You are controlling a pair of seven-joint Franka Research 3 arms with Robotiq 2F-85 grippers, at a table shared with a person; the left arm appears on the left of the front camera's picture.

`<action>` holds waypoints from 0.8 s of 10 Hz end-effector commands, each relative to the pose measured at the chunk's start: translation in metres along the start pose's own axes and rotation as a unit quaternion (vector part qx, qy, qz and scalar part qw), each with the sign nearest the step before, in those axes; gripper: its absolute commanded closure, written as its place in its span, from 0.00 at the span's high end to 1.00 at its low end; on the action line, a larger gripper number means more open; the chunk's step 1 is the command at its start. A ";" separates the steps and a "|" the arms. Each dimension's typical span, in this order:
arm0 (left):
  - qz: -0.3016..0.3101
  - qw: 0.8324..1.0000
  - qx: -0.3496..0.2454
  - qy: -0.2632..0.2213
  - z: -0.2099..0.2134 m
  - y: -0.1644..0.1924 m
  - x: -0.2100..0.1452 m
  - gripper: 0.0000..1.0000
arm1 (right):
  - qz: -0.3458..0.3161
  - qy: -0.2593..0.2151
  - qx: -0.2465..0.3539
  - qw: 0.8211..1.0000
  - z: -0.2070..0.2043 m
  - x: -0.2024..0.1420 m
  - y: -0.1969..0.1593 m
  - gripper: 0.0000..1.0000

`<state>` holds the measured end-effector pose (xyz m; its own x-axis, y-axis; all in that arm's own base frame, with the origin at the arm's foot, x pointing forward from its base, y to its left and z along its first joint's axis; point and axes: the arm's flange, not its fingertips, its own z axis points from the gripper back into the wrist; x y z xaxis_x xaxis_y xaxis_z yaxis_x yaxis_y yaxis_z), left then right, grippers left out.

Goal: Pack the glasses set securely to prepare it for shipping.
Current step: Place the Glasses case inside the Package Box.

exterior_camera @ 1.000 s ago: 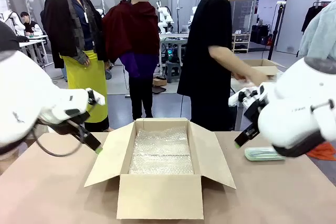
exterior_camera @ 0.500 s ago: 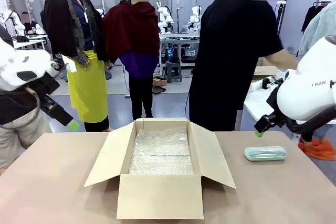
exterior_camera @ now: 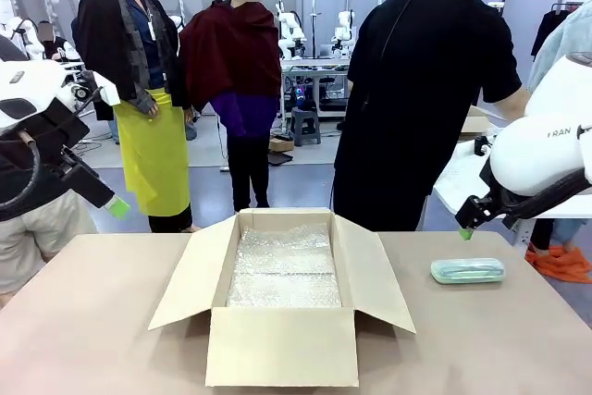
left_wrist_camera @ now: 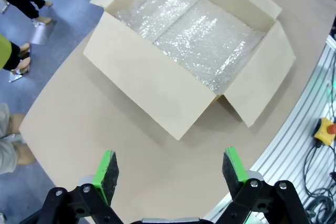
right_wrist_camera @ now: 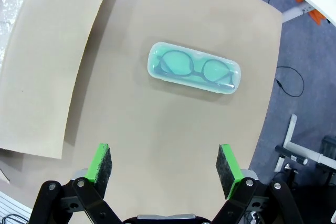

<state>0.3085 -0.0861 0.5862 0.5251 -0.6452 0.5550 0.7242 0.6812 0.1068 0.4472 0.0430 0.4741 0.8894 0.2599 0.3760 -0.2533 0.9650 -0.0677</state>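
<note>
Front view: the left gripper (exterior_camera: 116,207) hangs beyond the table (exterior_camera: 92,321) edge, with the cardboard box (exterior_camera: 282,349) well off to its side; the mint-green case (exterior_camera: 467,271) lies just below the right gripper (exterior_camera: 465,231)

Left wrist view: jaws spread wide, empty; the box, lined with bubble wrap (left_wrist_camera: 199,35), sits ahead of the fingers

Right wrist view: jaws wide, empty; the case lies ahead of them, untouched, with glasses (right_wrist_camera: 195,68) inside

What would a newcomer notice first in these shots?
The big open cardboard box sits in the middle of the table, its floor lined with bubble wrap. To its right a mint-green glasses case lies alone on the tabletop, dark frames visible through its clear lid. The left pincer and right pincer hang open above the table, holding nothing.
</note>
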 end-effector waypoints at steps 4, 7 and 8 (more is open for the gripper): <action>-0.002 1.000 0.002 0.003 -0.001 0.000 -0.001 1.00 | 0.012 -0.008 -0.001 1.000 0.001 -0.004 0.002 1.00; -0.002 1.000 0.002 0.003 -0.001 0.000 -0.001 1.00 | 0.121 0.053 -0.039 0.990 -0.003 0.027 -0.039 1.00; -0.002 1.000 0.002 0.003 -0.001 0.000 -0.001 1.00 | 0.182 0.069 -0.006 0.981 -0.002 0.038 -0.054 1.00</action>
<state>0.3092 -0.0865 0.5845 0.5286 -0.6468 0.5498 0.7225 0.6828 0.1086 0.4735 0.0133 0.4778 0.8479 0.4613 0.2615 -0.4234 0.8858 -0.1898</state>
